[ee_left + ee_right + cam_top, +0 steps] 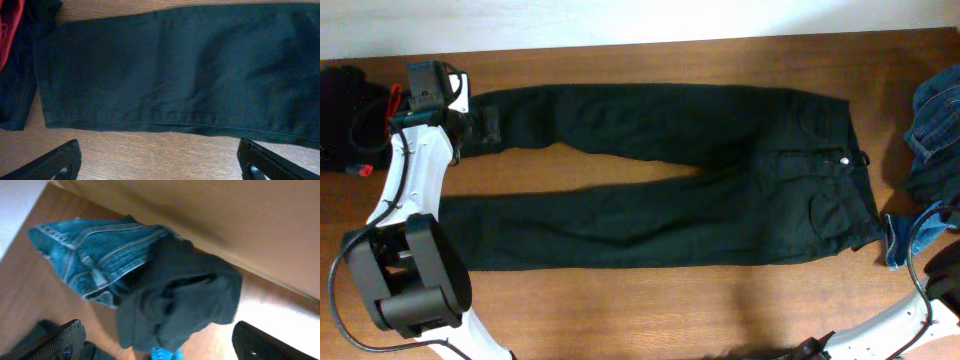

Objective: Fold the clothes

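Note:
The clothes are long black jeans (660,180) spread flat across the wooden table, legs to the left and waist with a silver button (843,160) to the right. My left gripper (485,126) hovers at the cuff of the far leg. In the left wrist view it (162,167) is open over bare wood just short of the leg's long side edge. My right gripper (160,347) is open and holds nothing. It points at a heap made of a blue denim garment (95,250) and a dark garment (185,300).
A black and red bundle (345,115) lies at the far left edge, beside the cuff (12,30). The blue denim heap (935,130) lies at the right edge. The table's back edge meets a white wall (620,20). The right arm (910,315) crosses the bottom right corner.

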`<state>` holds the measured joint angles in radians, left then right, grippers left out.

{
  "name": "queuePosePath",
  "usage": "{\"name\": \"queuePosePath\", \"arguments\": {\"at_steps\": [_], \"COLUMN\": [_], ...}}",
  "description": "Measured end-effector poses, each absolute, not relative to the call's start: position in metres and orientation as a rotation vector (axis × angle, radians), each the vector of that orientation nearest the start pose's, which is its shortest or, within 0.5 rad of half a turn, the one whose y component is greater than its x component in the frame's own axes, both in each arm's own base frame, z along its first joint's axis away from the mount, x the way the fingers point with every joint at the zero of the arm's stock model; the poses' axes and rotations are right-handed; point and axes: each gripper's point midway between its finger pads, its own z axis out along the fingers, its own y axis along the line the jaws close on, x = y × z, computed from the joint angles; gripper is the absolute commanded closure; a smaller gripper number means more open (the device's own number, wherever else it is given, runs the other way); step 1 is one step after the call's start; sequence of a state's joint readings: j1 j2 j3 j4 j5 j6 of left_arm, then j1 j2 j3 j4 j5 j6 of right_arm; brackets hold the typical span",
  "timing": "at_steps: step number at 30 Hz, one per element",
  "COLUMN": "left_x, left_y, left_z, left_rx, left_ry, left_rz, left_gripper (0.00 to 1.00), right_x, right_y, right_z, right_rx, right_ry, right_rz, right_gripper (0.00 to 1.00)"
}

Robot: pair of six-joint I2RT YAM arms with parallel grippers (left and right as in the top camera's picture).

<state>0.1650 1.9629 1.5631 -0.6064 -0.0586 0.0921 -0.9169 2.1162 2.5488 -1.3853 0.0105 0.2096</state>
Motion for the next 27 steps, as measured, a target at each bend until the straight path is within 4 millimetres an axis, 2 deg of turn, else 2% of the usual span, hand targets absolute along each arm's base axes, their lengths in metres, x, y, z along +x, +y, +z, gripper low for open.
{"name": "queuePosePath", "arguments": {"at_steps": [4, 7, 10, 15, 18, 22, 27], "left_x": [0.493, 0.493, 0.493, 0.493, 0.493, 0.493, 0.493], "left_y": [0.092, 0.092, 0.092, 0.092, 0.092, 0.092, 0.092], "left_z": [0.11, 0.11, 0.11, 0.11, 0.11, 0.11, 0.11], "left_rx": [-0.116, -0.116, -0.116, -0.117, -0.116, -0.116, -0.117], "left_ry": [2.581, 2.581, 2.581, 2.581, 2.581, 2.581, 2.581], "left_rz": [0.172, 0.171, 0.171, 0.171, 0.171, 0.172, 0.171], "left_gripper": [0.0, 0.01, 0.01, 0.01, 0.0, 0.01, 0.01], "right_x": [0.311, 0.323, 0.333, 0.348, 0.365, 0.384, 0.393], "right_y": [-0.385, -0.368, -0.336, -0.263, -0.228, -0.195, -0.175], "right_z": [0.296, 0.3, 0.309, 0.319, 0.321, 0.322, 0.322], "right_rx": [1.322, 1.245, 1.15, 0.991, 0.881, 0.769, 0.708], "right_ry": [2.166, 2.192, 2.242, 2.367, 2.417, 2.456, 2.477], "right_rz": [-0.195, -0.101, -0.01, 0.118, 0.17, 0.213, 0.231], "right_gripper": [0.01, 0.01, 0.01, 0.01, 0.01, 0.01, 0.02]}}
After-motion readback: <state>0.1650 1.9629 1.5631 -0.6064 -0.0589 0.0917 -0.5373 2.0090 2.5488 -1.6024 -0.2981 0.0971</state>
